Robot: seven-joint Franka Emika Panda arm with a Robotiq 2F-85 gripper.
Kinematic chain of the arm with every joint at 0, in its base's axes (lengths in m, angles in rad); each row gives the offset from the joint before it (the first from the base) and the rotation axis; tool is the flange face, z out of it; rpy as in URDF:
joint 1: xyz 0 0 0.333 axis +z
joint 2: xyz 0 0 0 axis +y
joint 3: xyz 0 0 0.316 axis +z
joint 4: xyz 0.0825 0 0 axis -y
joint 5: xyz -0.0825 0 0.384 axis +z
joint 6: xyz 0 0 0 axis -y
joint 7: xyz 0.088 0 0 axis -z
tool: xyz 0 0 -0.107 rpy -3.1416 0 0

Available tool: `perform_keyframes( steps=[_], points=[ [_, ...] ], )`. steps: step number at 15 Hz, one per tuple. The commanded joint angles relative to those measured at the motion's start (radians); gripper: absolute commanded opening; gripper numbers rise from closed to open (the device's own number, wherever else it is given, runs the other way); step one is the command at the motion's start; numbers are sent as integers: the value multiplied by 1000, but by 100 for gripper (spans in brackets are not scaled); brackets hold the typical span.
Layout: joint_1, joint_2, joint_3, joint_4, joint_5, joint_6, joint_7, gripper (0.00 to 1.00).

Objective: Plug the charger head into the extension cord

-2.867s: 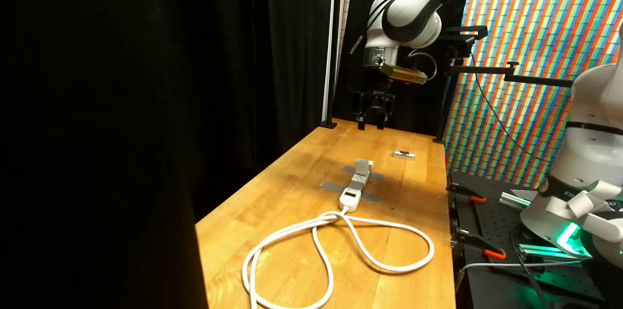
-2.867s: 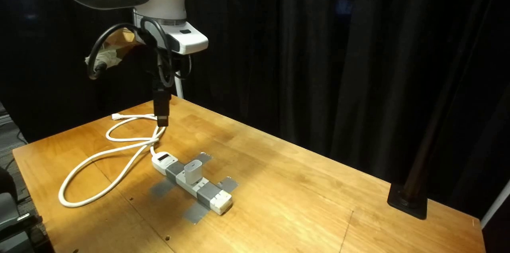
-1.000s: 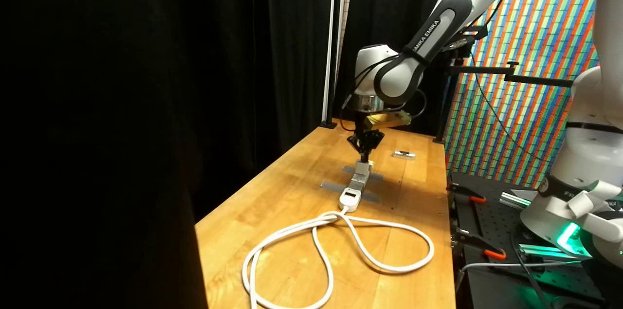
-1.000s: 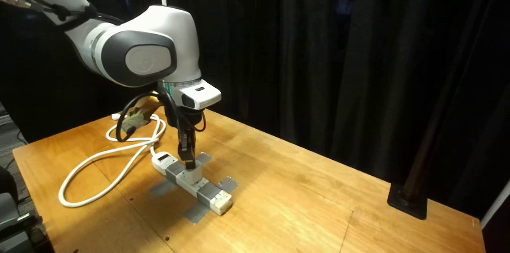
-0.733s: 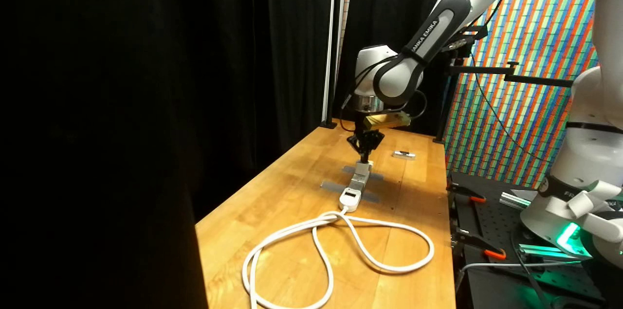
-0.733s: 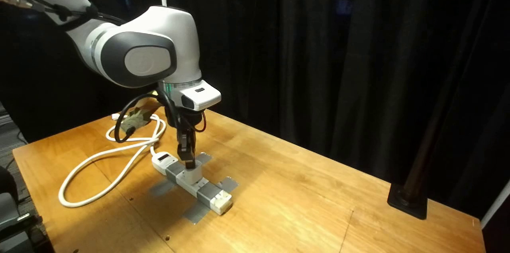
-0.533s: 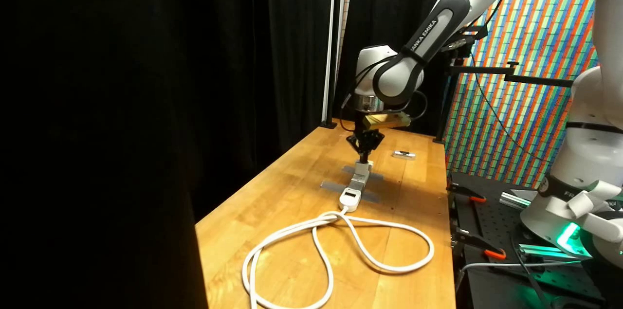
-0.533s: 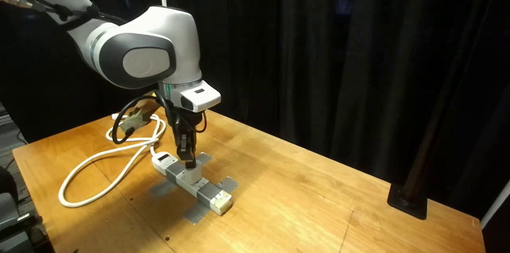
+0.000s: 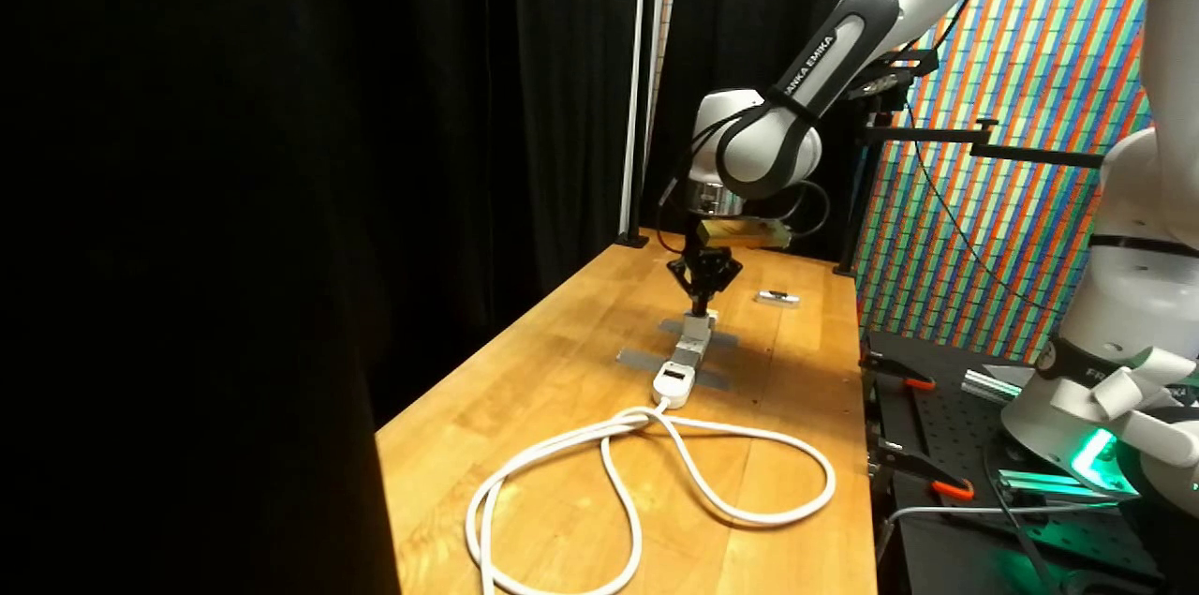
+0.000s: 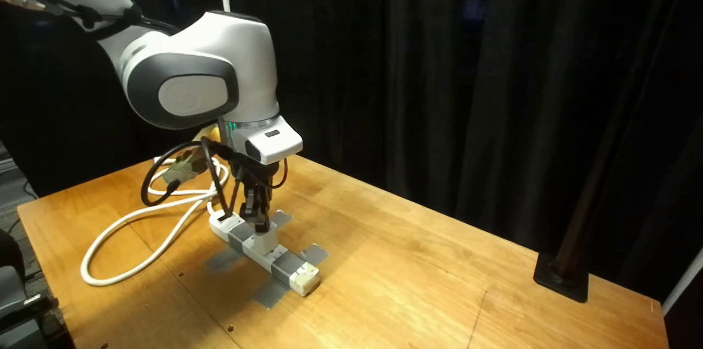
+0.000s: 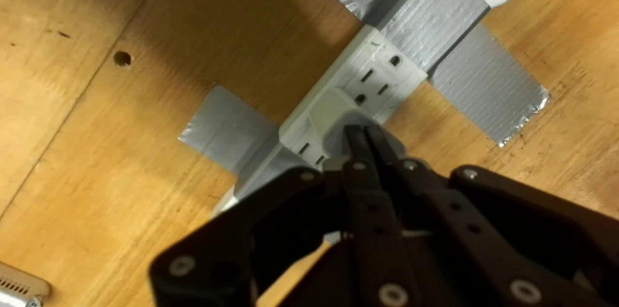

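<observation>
Two bands of grey tape (image 11: 488, 89) cross the socket block (image 11: 387, 75) of the extension cord (image 9: 768, 518) and reach onto the counter (image 10: 412, 261). On that block the charger head (image 11: 333, 118) stands upright at an outlet, its seating hidden. The jaws of the gripper (image 11: 364, 129) are closed together, tips against the charger head's top. In an exterior view, the cord's loops run close to the counter edge beside the robot's base (image 9: 1049, 417); a small pale object (image 9: 777, 299) lies near the far corner on that side.
</observation>
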Motion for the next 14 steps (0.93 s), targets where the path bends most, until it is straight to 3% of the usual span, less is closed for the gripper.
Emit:
perform_keyframes(
  steps=[1,5,6,7,9,12,14],
  points=[
    [-13,62,21,-29,97,79,-50,7],
    [-31,39,25,-45,173,82,-94,8],
    [-32,4,21,-51,178,62,-105,33],
    [-26,-22,12,-56,166,41,-108,33],
    [-8,-93,-11,-82,117,16,-91,44],
    [0,-213,-14,-127,65,-56,-93,67],
    [-15,-305,9,-136,84,-176,-133,82]
  ],
)
